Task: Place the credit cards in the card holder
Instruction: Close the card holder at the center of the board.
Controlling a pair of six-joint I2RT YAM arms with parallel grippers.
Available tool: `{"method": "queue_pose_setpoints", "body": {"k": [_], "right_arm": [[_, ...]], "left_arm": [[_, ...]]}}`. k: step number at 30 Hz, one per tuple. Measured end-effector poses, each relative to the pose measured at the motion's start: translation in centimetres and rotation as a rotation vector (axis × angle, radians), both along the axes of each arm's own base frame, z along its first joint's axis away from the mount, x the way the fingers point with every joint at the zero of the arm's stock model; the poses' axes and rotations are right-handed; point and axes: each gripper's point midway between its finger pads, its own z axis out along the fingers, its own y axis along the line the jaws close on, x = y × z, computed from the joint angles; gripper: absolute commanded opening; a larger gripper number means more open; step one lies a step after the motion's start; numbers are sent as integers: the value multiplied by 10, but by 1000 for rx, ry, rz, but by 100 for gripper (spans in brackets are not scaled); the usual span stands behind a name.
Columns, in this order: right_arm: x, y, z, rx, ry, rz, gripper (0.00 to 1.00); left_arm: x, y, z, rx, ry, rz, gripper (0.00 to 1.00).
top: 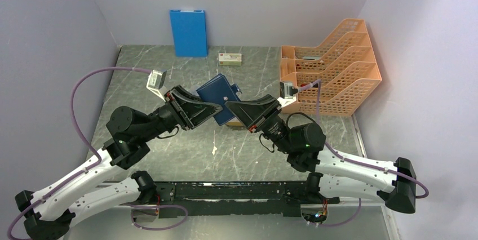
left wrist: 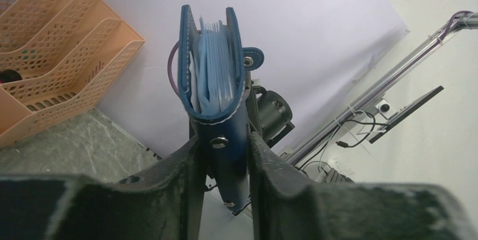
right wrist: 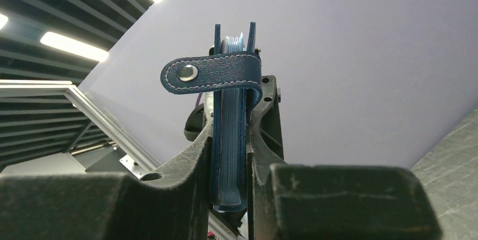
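Both my arms start at the near edge of the table (top: 169, 155), elbows bent outward and forearms angling in to meet mid-table. My left gripper (left wrist: 222, 144) is pinched on the card holder (left wrist: 217, 82) at its spine end, one finger against each cover. My right gripper (right wrist: 231, 138) clamps the same holder from the opposite side, fingers pressed on both covers. The holder sits between the two grippers, held on edge and slightly fanned, with the clear sleeves (left wrist: 217, 65) showing. Its snap strap (right wrist: 211, 72) hangs unfastened. A pale edge sits among the sleeves; I can't tell if it's one of the credit cards. Farther back are a white box (top: 230, 58), an orange rack (top: 332, 71) and a blue board (top: 188, 32) against the wall.
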Motion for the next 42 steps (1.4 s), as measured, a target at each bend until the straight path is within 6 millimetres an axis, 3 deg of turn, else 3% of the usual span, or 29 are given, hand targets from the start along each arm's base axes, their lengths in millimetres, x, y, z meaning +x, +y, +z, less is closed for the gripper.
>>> {"method": "queue_pose_setpoints", "body": {"k": [4, 8, 11, 12, 15, 19, 25, 30, 35, 38, 42], "right_arm": [[0, 0, 0, 0, -3, -1, 0], [0, 1, -1, -6, -9, -4, 1], [-1, 3, -4, -33, -13, 1, 42], [-2, 3, -6, -48, -13, 3, 51], [-3, 0, -16, -146, -4, -6, 61], [-10, -22, -18, -284, -21, -42, 62], [-16, -51, 4, -440, -88, -103, 59], [-2, -27, 6, -626, -114, -117, 51], [10, 7, -33, -817, -114, -78, 43], [10, 12, -51, -877, -110, -57, 40], [8, 11, -49, -875, -126, -52, 38]], "left_arm": [[1, -1, -2, 9, 2, 4, 7], [1, 0, -2, 8, 6, 7, 5], [2, 3, -6, 22, 16, 24, 5], [3, 4, -8, 34, 24, 32, 5], [9, 12, -20, 102, 52, 95, 5], [10, 31, -25, 191, 59, 177, 5], [5, 54, -31, 318, 39, 239, 5], [4, 56, -41, 415, 47, 239, 5], [4, 53, -51, 488, 60, 218, 5], [2, 53, -57, 510, 66, 204, 5], [-2, 55, -60, 523, 64, 193, 5]]}}
